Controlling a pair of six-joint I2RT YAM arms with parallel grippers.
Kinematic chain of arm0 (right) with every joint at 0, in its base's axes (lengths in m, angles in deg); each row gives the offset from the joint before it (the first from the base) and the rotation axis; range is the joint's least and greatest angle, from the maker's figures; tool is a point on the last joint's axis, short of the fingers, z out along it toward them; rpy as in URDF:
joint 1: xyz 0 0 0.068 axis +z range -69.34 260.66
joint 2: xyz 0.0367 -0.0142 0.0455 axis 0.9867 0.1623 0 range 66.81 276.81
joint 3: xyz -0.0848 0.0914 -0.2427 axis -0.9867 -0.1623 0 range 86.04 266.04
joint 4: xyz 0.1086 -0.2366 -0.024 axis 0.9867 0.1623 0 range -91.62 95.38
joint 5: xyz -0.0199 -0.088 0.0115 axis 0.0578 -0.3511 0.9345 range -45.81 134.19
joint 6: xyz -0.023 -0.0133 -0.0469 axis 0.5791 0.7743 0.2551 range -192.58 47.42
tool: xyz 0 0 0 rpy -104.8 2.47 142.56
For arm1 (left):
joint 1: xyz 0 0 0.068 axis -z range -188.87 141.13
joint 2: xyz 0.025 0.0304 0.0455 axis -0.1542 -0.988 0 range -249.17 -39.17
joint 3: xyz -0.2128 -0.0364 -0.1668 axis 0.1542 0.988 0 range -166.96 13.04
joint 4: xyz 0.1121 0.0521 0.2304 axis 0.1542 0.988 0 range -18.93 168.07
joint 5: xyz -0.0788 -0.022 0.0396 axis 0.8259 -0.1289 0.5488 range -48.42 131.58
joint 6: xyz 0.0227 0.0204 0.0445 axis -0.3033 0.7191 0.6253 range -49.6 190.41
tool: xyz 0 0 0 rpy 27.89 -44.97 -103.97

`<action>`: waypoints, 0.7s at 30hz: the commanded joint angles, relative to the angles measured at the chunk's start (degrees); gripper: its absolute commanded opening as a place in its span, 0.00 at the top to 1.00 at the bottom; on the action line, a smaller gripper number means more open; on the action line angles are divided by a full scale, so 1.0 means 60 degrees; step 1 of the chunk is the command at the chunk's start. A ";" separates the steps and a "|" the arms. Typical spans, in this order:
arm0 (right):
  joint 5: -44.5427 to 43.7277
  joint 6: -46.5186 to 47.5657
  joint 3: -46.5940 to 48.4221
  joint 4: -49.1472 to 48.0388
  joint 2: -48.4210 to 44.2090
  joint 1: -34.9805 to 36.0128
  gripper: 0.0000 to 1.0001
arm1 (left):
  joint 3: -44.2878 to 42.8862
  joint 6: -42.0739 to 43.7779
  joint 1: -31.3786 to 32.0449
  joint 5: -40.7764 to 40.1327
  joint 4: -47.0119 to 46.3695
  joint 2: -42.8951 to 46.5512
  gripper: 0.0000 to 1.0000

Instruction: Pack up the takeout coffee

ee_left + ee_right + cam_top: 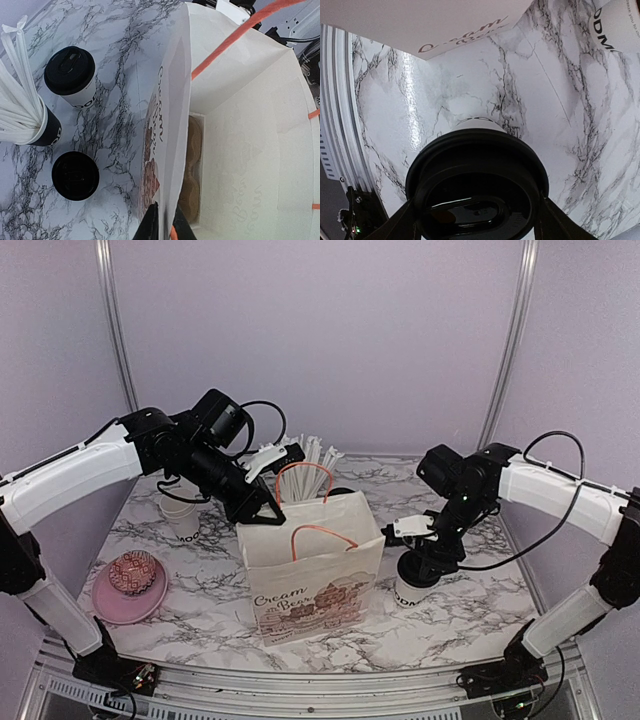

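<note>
While the left claw (165, 226) is clenched on the top rim of the white paper carrier bag with orange cord handles (318, 580), pinching that wall between its fingers, the bag's mouth gapes to the claw's right in the wrist view.

Noted on the claw's other side, on the marble-patterned tabletop (125, 100): two white paper cups with round black plastic lids, the farther one (70, 75) and the nearer one (75, 176). Both stand outside the bag and apart from it. A black cup of white straws (42, 127) stands beside them.

Right claw (477, 200): the fingers straddle a third black-lidded white paper cup (476, 165), one finger at each side of the lid. They press on it. That cup stands on the tabletop directly beneath the claw, outside the bag and near its corner.
</note>
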 commanded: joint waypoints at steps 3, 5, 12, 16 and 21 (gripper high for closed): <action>0.0598 0.0112 0.1538 0.0242 -0.0408 -0.0192 0.47 | -0.0448 -0.0046 0.0031 -0.0081 0.0224 -0.0073 0.90; 0.0960 0.0254 0.2149 0.0575 -0.0355 -0.0368 0.48 | -0.0555 -0.0075 0.0034 -0.0077 0.0222 -0.0161 0.90; 0.1403 0.0423 0.4858 0.1132 -0.0373 -0.0990 0.50 | -0.0856 -0.0213 0.0073 0.0116 0.0226 -0.0315 0.96; 0.1611 0.0287 0.6375 0.1078 -0.0536 -0.1029 0.50 | -0.0879 -0.0243 0.0147 0.0149 0.0226 -0.0377 1.00; 0.2437 0.0296 0.7840 0.1167 -0.0702 -0.1040 0.52 | -0.0982 -0.0315 0.0179 0.0132 0.0235 -0.0428 1.00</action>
